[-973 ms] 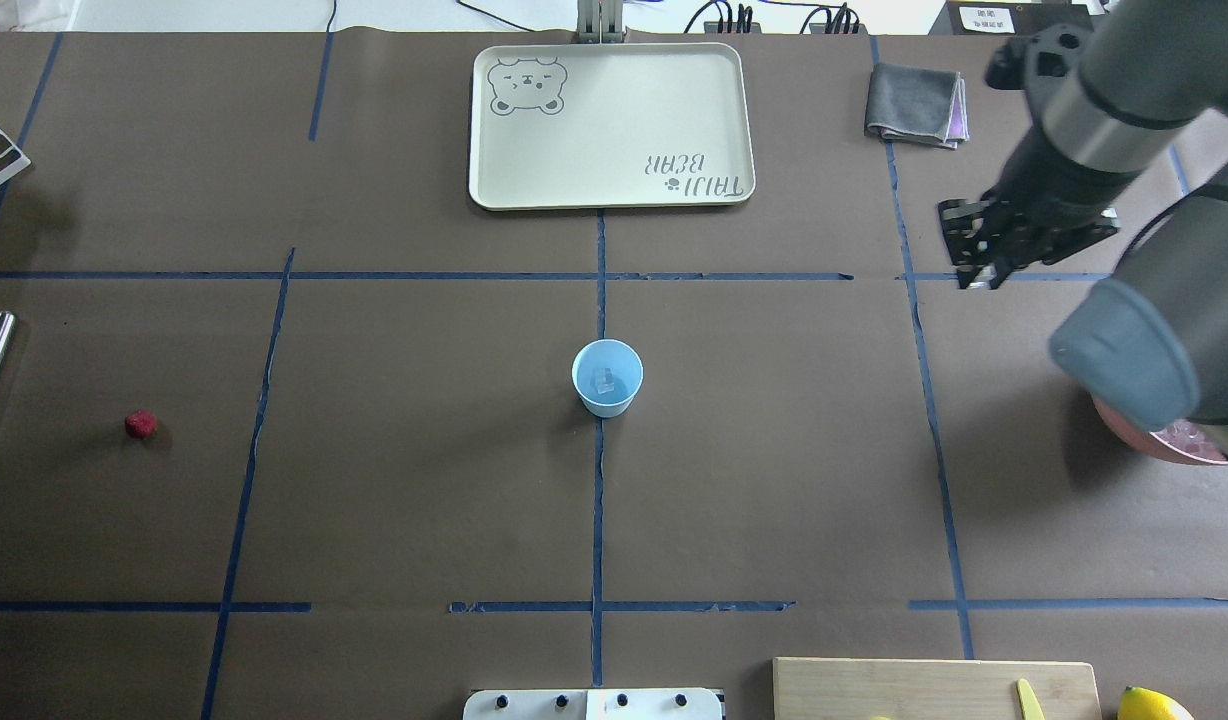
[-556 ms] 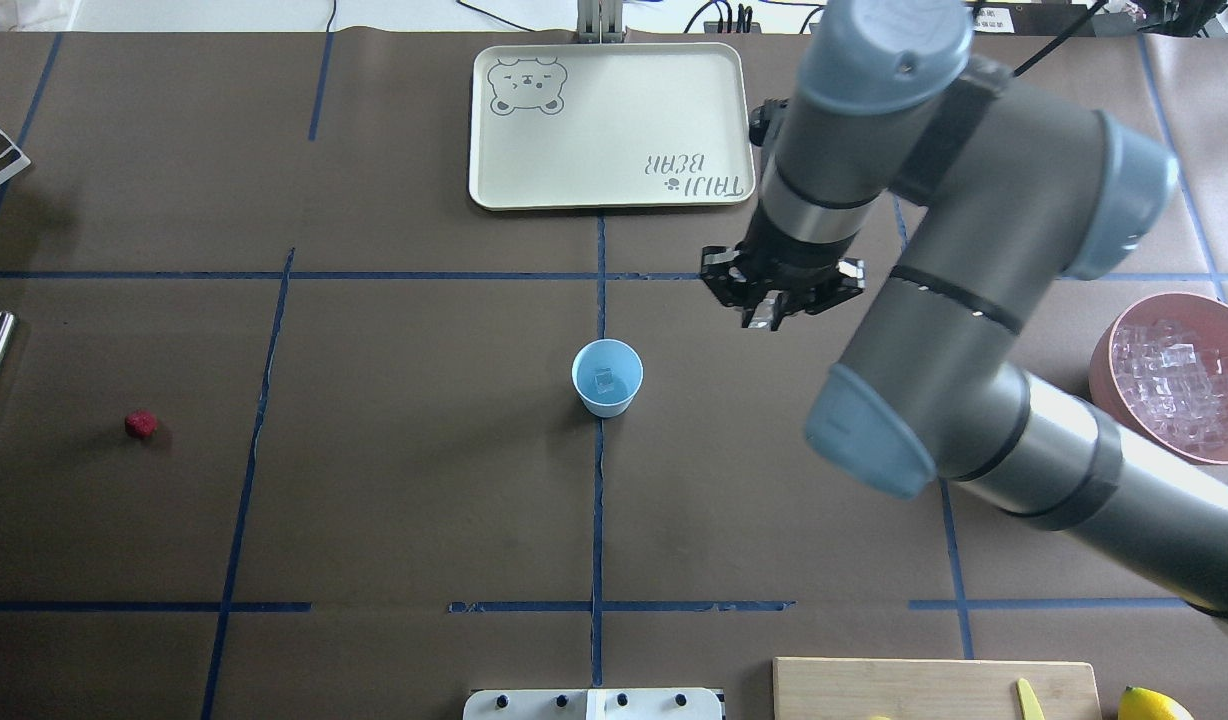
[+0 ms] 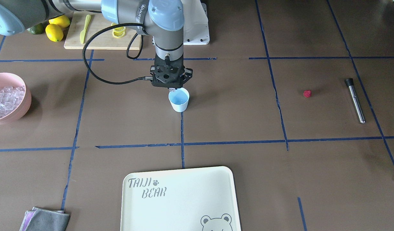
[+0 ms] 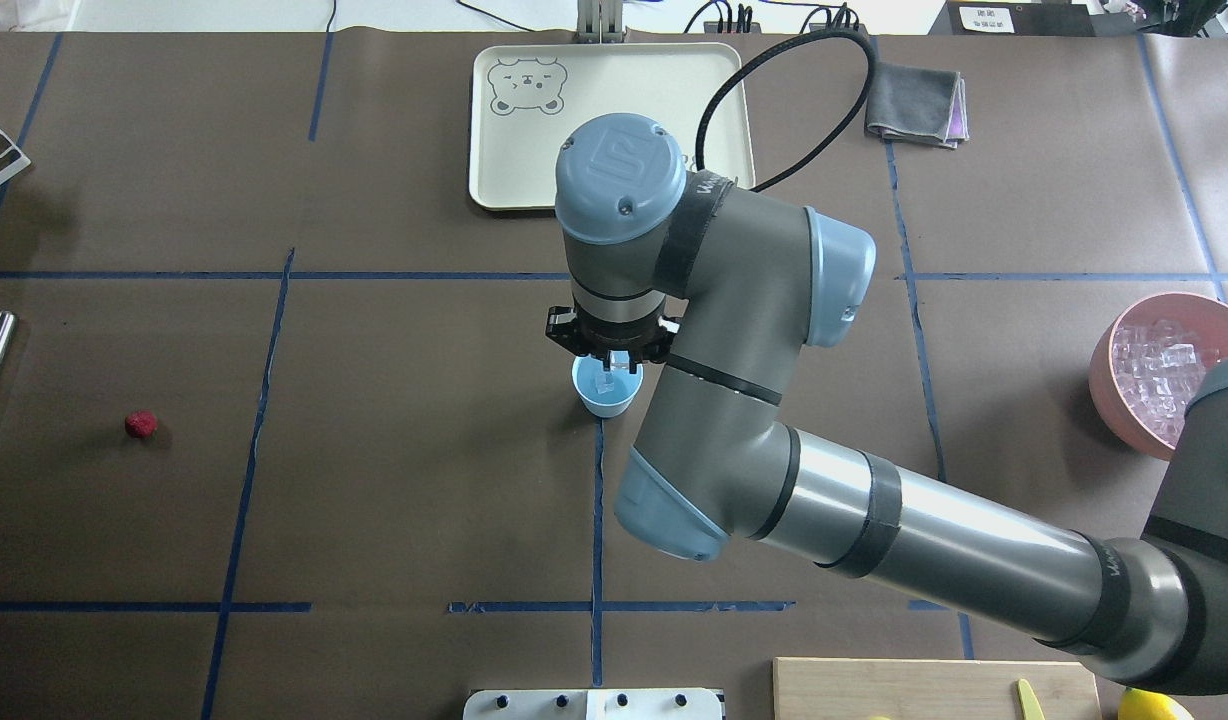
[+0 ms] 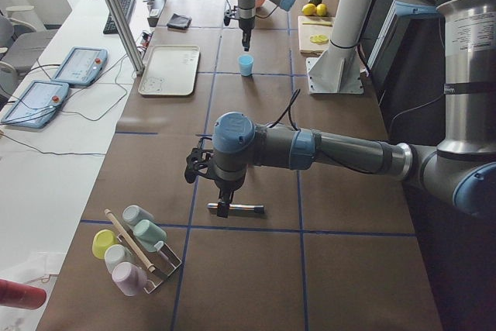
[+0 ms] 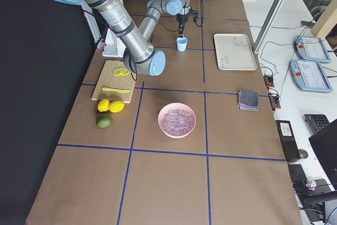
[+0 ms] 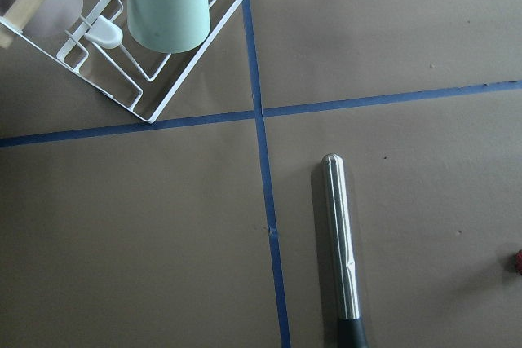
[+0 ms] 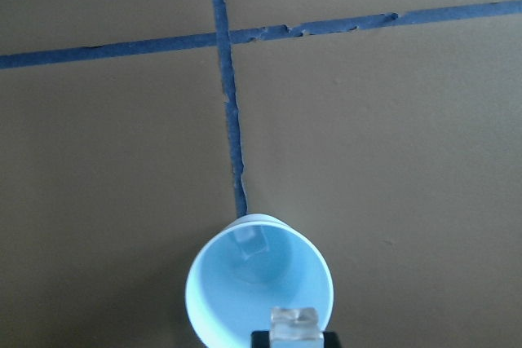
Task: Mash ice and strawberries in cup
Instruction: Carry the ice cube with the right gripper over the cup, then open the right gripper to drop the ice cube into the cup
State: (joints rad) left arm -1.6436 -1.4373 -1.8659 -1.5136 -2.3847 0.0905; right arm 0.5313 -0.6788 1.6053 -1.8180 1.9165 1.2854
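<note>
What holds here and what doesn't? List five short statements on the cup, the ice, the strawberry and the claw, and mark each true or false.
1. The right claw grips a held cube just above the cup. True.
2. The strawberry is inside the cup. False: it lies on the table, well away from the cup.
3. The cup is empty. False: a loose cube lies in its bottom.
4. The pink bowl holds a heap of ice. True.
5. The metal rod stands in the cup. False: it lies flat on the table near the strawberry, not touching it.
</note>
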